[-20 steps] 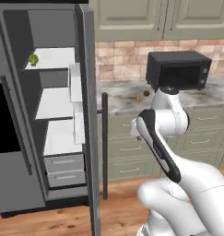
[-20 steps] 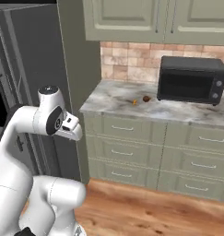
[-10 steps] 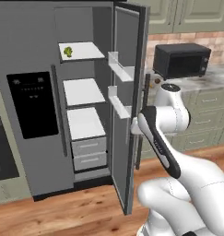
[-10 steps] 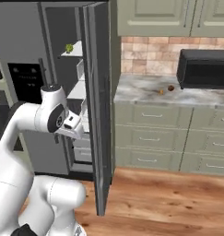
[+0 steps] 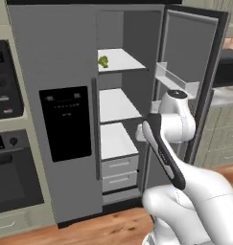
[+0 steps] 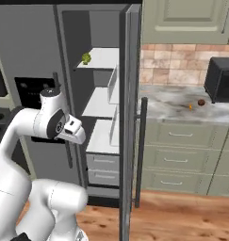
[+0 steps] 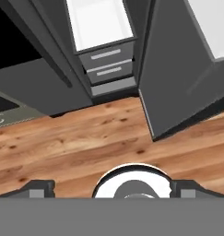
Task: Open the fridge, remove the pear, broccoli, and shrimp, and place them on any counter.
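Fridge (image 5: pixel 65 72) right door swung wide. Broccoli (image 5: pixel 103 61) sits on top shelf, far left corner, high above gripper (image 7: pixel 111 188). Jaws spread wide, empty, aimed down at floor. Needs swing up and in.

Wood-plank floor (image 7: pixel 85 138) runs beneath sage-green base drawers (image 6: pixel 182 155) and matching upper cabinets (image 6: pixel 182 21), with a brick-pattern tile backsplash (image 6: pixel 175 66), black microwave (image 6: pixel 220 80) and black wall oven (image 5: pixel 10 172).
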